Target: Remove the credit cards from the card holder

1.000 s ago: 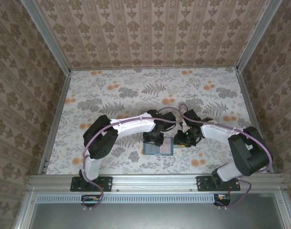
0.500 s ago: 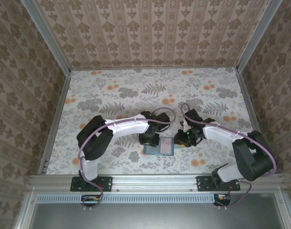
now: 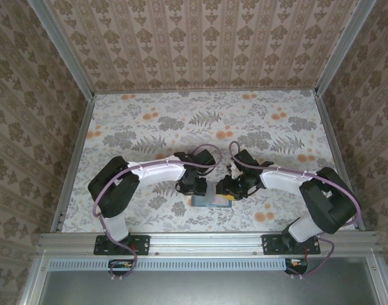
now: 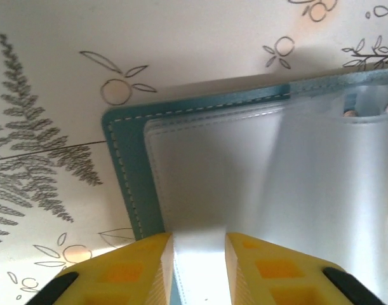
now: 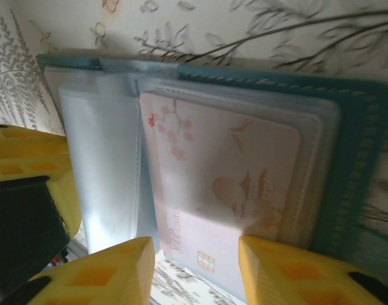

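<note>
The table (image 3: 149, 121) has a cloth with leaves and orange flowers; it spreads out past the fingers on every side. The left arm (image 3: 149, 170) and the right arm (image 3: 289, 181) bend in from the near edge, and their tips come close together.

The card holder (image 3: 211, 202) lies open and flat on the table, right under both sets of fingers; the left gripper (image 3: 195, 188) is over its left end and the right gripper (image 3: 230, 189) is over its right end.

In the left wrist view the card holder (image 4: 126, 171) shows its teal edge out past the fingertips; the clear sleeves (image 4: 206, 165) lie on top of it. The left gripper (image 4: 199, 244) has 2 yellow fingers with a narrow gap, and 1 sleeve runs into that gap; I cannot tell if they pinch it.

In the right wrist view the card holder (image 5: 365, 146) has clear sleeves (image 5: 105, 165) on it; 1 pink card (image 5: 225, 178) sits in a sleeve, and its near end with the small gold chip lies between the fingers. The right gripper (image 5: 195, 251) has its fingers wide apart and holds nothing.
</note>
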